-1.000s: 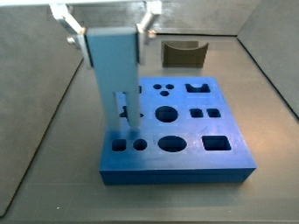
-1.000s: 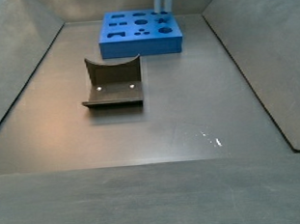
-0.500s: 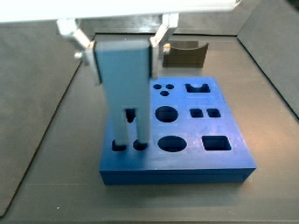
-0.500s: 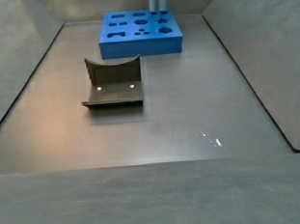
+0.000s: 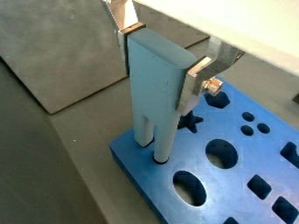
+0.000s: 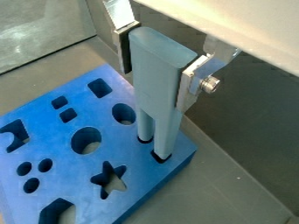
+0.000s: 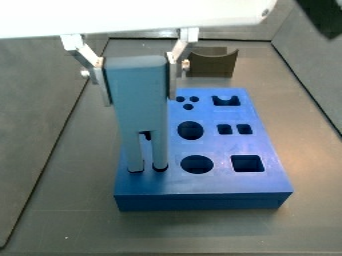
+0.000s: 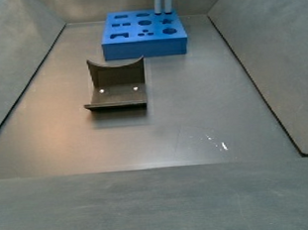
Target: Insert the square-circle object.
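Pegs going down into the board

The gripper (image 7: 134,62) has sunk lower over the past second, its fingers (image 5: 201,72) clamped on the sides of the square-circle object (image 7: 138,95). The block stands upright at the near left corner of the dark blue board (image 7: 227,165), and both pegs now enter their holes; in a wrist view (image 6: 160,131) the tips sit inside. I'd say insertion is underway, not finished. The notched block (image 8: 116,85) lies well apart.
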You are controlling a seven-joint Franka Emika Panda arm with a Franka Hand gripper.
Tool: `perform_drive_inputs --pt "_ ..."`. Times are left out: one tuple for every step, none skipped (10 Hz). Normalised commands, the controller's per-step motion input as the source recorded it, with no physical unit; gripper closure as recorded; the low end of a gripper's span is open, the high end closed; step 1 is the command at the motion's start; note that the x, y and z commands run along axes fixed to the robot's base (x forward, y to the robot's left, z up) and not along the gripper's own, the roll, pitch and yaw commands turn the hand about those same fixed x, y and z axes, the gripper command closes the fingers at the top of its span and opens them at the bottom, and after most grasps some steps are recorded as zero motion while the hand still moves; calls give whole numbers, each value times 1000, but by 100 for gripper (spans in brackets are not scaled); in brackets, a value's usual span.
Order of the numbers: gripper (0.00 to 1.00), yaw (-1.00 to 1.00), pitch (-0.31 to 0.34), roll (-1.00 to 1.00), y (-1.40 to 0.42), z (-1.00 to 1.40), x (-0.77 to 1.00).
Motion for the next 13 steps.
perform_drive_inputs --pt "100 -211 73 226 0 -191 151" --pt "100 -229 0 54 -40 -343 74" --pt "100 -154 0 33 0 -434 0" --pt "100 -137 0 119 0 -449 0" --pt "100 -103 -37 3 0 -294 -211" --pt "100 -6 -60 -9 0 -266 -217" --pt "100 0 -60 -13 0 -260 -177" --pt "100 0 -37 0 0 -277 -69" --pt "100 -9 -4 60 0 -309 0" --pt "100 -6 0 53 0 -297 0" --pt "100 -17 -14 17 0 -346 6" --pt "100 -51 -54 0 0 -437 17" --pt "100 -109 -20 0 0 -394 91"
